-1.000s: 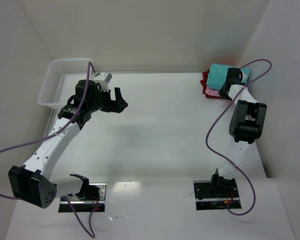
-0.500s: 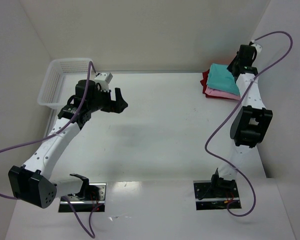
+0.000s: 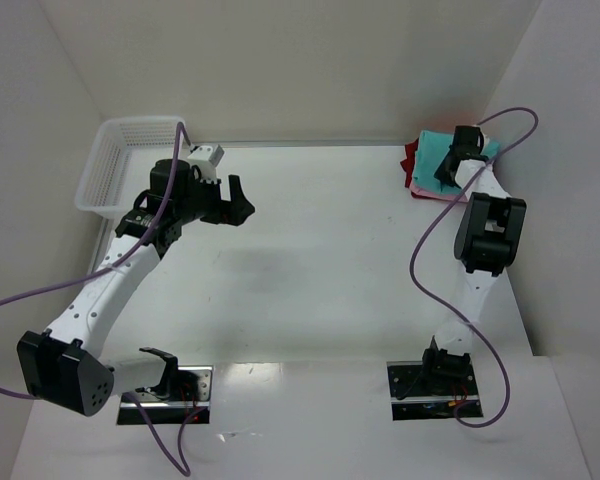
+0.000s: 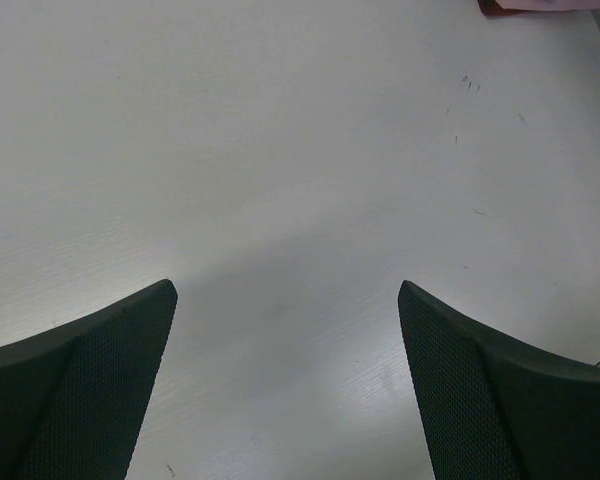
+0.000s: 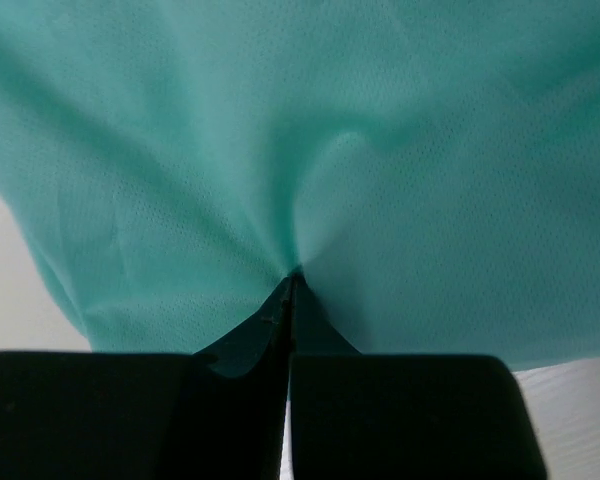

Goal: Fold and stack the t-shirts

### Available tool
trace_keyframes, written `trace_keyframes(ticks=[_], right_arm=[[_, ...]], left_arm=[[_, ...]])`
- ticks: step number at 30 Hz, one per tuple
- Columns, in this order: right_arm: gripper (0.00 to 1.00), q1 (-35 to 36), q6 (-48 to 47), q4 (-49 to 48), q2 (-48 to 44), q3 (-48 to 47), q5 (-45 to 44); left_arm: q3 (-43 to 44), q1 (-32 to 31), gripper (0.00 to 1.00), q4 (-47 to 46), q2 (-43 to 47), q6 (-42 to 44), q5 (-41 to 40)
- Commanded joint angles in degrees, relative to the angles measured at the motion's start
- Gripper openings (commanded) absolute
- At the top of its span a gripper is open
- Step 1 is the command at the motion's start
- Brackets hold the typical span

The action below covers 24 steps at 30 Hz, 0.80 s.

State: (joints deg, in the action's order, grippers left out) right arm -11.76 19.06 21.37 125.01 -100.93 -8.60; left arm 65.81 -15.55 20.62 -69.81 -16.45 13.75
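Observation:
The teal-green t-shirt [image 3: 432, 150] lies on top of the pink shirt [image 3: 427, 187] and the red shirt [image 3: 410, 160] in a stack at the table's far right corner. My right gripper [image 3: 450, 168] sits over the stack. In the right wrist view its jaws are pressed together with teal cloth [image 5: 310, 150] pinched between them at the tips [image 5: 292, 275]. My left gripper [image 3: 238, 200] hangs open and empty above bare table at the left. Its two fingers [image 4: 100, 370] stand wide apart. A red corner of the stack [image 4: 500, 6] shows at that view's top edge.
A white mesh basket [image 3: 120, 165] stands at the far left by the left arm. White walls close the table at the back and on both sides. Purple cables loop from both arms.
My right gripper rose to the far right corner above the stack, then came back down onto the teal-green shirt. The left arm has not moved.

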Motion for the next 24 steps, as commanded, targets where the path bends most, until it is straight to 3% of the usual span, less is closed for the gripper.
trace_keyframes(ticks=[1, 5, 10, 17, 24], right_arm=[[0.00, 0.42, 1.24, -2.32, -4.55, 3.91, -0.72], [0.00, 0.42, 2.39, -3.79, -8.95, 10.03, -0.96], [0.00, 0.42, 2.19, -3.79, -13.44, 10.50, -2.74], [0.03, -0.11, -0.16, -1.23, -13.75, -2.38, -2.12], [0.03, -0.28, -2.36, 0.11, -4.74, -12.48, -1.51]], left_arm=[[1.77, 0.43, 0.99, -1.64, -0.51, 1.11, 0.49], [1.77, 0.43, 0.99, -1.64, -0.51, 1.42, 1.02], [1.77, 0.43, 0.99, -1.64, 0.11, 1.42, 1.55], [1.06, 0.43, 0.99, -1.64, 1.16, 1.95, 2.07], [0.19, 0.43, 0.99, -1.64, 1.69, 1.95, 2.60]])
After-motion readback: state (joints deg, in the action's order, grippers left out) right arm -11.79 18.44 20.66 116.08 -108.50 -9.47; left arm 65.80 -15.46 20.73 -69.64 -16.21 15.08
